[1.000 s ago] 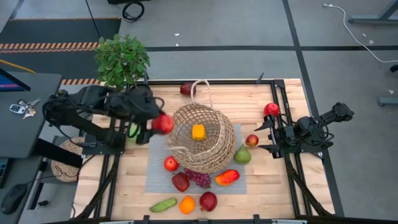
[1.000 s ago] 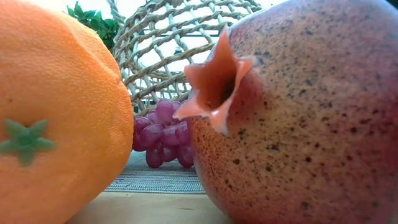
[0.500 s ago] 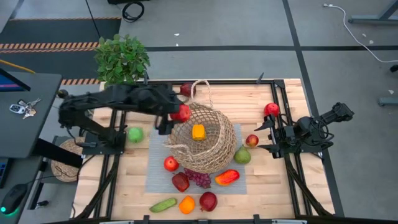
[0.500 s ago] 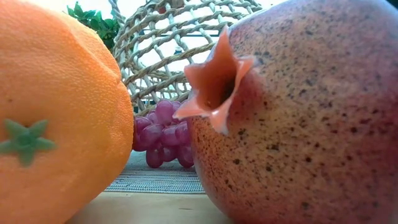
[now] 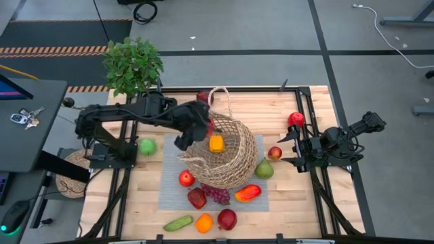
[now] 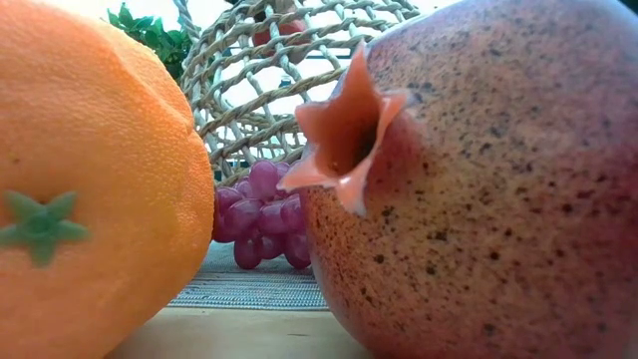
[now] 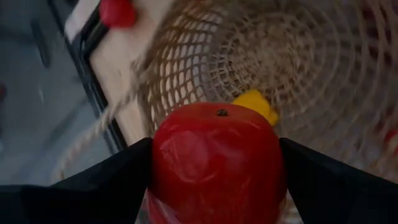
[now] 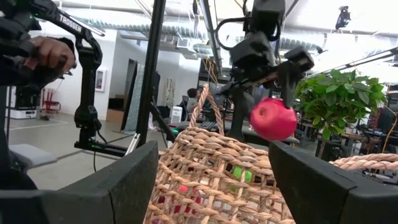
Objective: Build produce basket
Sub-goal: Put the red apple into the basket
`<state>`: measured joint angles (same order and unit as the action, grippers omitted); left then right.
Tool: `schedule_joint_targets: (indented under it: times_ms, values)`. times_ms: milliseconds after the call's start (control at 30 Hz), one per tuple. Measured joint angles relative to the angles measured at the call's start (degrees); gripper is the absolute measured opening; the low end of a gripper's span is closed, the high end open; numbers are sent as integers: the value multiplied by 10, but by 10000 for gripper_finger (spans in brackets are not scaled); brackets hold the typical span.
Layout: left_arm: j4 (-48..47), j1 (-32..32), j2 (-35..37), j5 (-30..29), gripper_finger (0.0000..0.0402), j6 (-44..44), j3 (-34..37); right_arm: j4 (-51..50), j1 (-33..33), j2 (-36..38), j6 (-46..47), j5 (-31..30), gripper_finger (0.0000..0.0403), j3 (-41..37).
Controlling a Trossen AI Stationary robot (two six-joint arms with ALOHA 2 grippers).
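Left gripper [image 7: 214, 180] holding a red apple [image 7: 217, 162] over the basket [image 5: 222, 150].

The basket is round, tan, open-weave wicker with a thin looped handle, standing on a grey mat [image 5: 169, 183] at the table centre; one yellow-orange piece [image 5: 215, 143] lies inside. The apple is smooth and glossy, clamped between the two dark fingers [image 7: 112, 180] above the basket's left rim. Loose produce surrounds the basket: matte orange [image 6: 90, 189], speckled pomegranate [image 6: 488, 179], purple grapes [image 6: 261, 214]. The right gripper [image 5: 288, 146] waits at the table's right edge, jaws spread, empty.
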<state>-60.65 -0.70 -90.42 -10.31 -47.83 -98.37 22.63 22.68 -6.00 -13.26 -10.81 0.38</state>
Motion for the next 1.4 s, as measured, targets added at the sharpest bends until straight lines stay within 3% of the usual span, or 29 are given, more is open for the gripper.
schedule_joint_targets:
  times_ms: [333,467,567,667,767,1100,1400]
  values:
    - [1,-18,0,0,332,-402,0,0,0,0,0,0,310,0]
    - [8,-18,0,1,332,-501,0,0,0,0,0,0,310,0]
    - [18,-18,0,0,332,-521,0,0,0,0,0,0,310,0]
    - [25,-18,0,0,332,-494,0,0,0,0,0,0,310,0]
    - [31,-17,0,0,332,-406,0,0,0,0,0,0,310,0]
    - [39,-17,0,0,332,84,0,0,0,0,0,0,310,0]
    - [59,-15,-12,0,332,175,7,0,0,0,0,0,310,0]
